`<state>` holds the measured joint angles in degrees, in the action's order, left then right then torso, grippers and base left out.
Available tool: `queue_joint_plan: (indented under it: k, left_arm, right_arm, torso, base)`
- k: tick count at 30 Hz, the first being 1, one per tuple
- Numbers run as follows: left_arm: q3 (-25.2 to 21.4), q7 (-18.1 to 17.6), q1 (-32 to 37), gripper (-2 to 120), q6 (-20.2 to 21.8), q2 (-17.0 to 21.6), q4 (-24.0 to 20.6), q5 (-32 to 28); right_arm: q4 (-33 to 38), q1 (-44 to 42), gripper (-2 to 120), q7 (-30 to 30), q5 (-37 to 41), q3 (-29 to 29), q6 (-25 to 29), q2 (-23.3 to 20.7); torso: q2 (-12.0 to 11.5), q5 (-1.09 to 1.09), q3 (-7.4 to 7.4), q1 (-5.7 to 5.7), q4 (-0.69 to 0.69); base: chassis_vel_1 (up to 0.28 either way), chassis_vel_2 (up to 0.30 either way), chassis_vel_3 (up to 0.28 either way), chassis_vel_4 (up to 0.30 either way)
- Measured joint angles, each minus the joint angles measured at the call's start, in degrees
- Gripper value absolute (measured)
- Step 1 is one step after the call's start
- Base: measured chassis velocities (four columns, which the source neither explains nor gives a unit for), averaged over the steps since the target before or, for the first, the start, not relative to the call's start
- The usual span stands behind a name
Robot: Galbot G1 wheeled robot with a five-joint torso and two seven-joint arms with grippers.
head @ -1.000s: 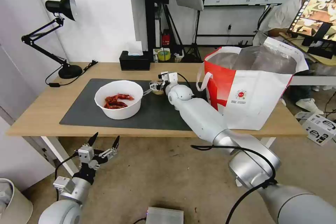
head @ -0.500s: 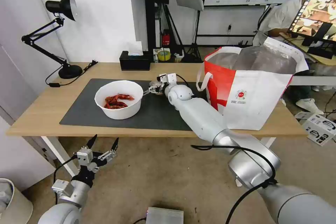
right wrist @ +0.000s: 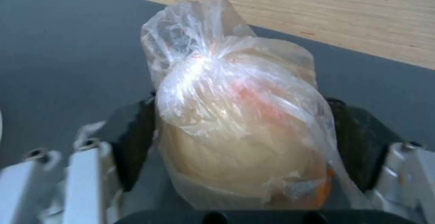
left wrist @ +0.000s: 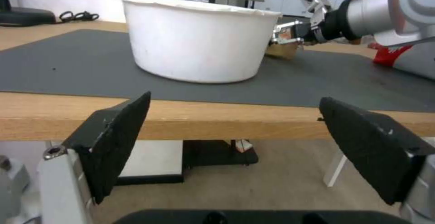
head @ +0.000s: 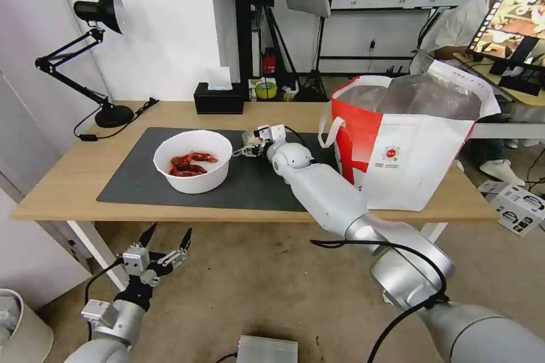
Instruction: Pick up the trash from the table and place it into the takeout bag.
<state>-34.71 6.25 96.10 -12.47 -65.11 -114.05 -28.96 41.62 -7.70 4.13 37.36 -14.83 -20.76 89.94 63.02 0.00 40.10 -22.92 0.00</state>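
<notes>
Head view: the long light-wood table [head: 68,181] is seen with its dark grey mat [head: 255,181], and the white-and-red takeout bag [head: 409,142] stands open on the table's right end, foil lining exposed. The white bowl [head: 193,160] of red crayfish shells is left untouched on the mat, well apart from the bag.

The right arm is stretched across the mat, and the right gripper [head: 248,148] is now seen slightly above the mat beside the bowl's rim, lower than half a second ago, when it sat higher above the surface. From the right wrist, the small clear bag [right wrist: 236,115] with its yellowish lump is shown sitting between the dark finger pads [right wrist: 131,142], its knotted top standing free. The lift is judged not to have begun, so gripping, lifting and carriage to the takeout bag are what remain for this item.

The left gripper [head: 162,249] is held below the table edge, jaws spread wide and empty, a little lower than before.
</notes>
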Motion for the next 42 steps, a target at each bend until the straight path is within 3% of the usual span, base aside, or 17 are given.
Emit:
queue_joint_plan:
  k: [14, 16, 20, 22, 28, 30, 35, 40, 42]
  left_arm:
    - [0.08, 0.01, 0.54, 100, -0.12, -0.50, -0.36, 0.65]
    - [0.08, 0.01, 0.67, 100, -0.19, -0.48, -0.37, 0.89]
    - [-0.02, -0.04, 0.75, 100, -0.21, -0.21, -0.53, 0.89]
    - [-0.08, -0.05, 0.76, 100, -0.21, -0.13, -0.62, 0.87]
    - [-0.35, -0.15, 1.24, 100, -0.22, -0.09, -1.06, 0.71]
    - [-0.36, -0.15, 1.41, 100, -0.22, -0.14, -1.07, 0.72]
    - [-0.58, -0.20, 1.94, 100, -0.22, -0.28, -1.24, 0.85]
    - [-0.70, -0.20, 2.25, 100, -0.22, -0.33, -1.44, 0.89]
    - [-0.70, -0.20, 2.33, 100, -0.22, -0.34, -1.48, 0.92]
  right_arm:
    - [0.89, -0.63, 32, 0.13, 0.06, -0.09, 0.24, -0.98]
    - [1.99, -1.22, 19, 0.19, 0.21, -0.19, 0.16, -1.78]
    - [6.08, -2.61, 8, 1.04, 0.43, -0.72, 0.19, -3.95]
    - [8.16, -3.16, 7, 1.44, 0.76, -1.20, 0.24, -4.93]
    - [24.22, -8.27, 5, 4.66, -0.38, -4.19, 2.82, -13.04]
    - [25.65, -8.93, 5, 4.90, -1.20, -4.24, 3.46, -13.87]
    - [33.47, -13.40, 5, 6.02, -7.32, -3.63, 11.29, -18.36]
    - [39.32, -17.60, 5, 6.08, -10.20, -0.08, 20.55, -20.35]
    - [41.04, -18.43, 5, 6.10, -10.42, 0.83, 21.75, -20.74]
  torso:
    - [0.00, 0.00, 0.00, 0.00, 0.00]
    - [0.00, 0.00, 0.00, 0.00, 0.00]
    - [0.00, 0.00, 0.00, 0.00, 0.01]
    - [0.00, 0.01, 0.01, 0.00, 0.00]
    - [0.00, 0.01, 0.00, 0.00, 0.00]
    - [0.00, 0.01, 0.00, 0.00, -0.01]
    - [0.00, 0.01, 0.00, 0.00, 0.00]
    - [0.00, 0.01, 0.00, 0.00, 0.00]
    - [0.00, 0.01, 0.00, 0.00, 0.00]
  base:
    - [0.000, 0.000, 0.000, 0.000]
    - [0.000, 0.000, 0.000, 0.000]
    - [0.000, 0.000, 0.000, 0.000]
    - [0.000, 0.000, 0.000, 0.000]
    - [0.000, 0.000, 0.000, 0.000]
    - [0.000, 0.000, 0.000, 0.000]
    - [0.000, 0.000, 0.000, 0.000]
    - [0.000, 0.000, 0.000, 0.000]
    - [0.000, 0.000, 0.000, 0.000]
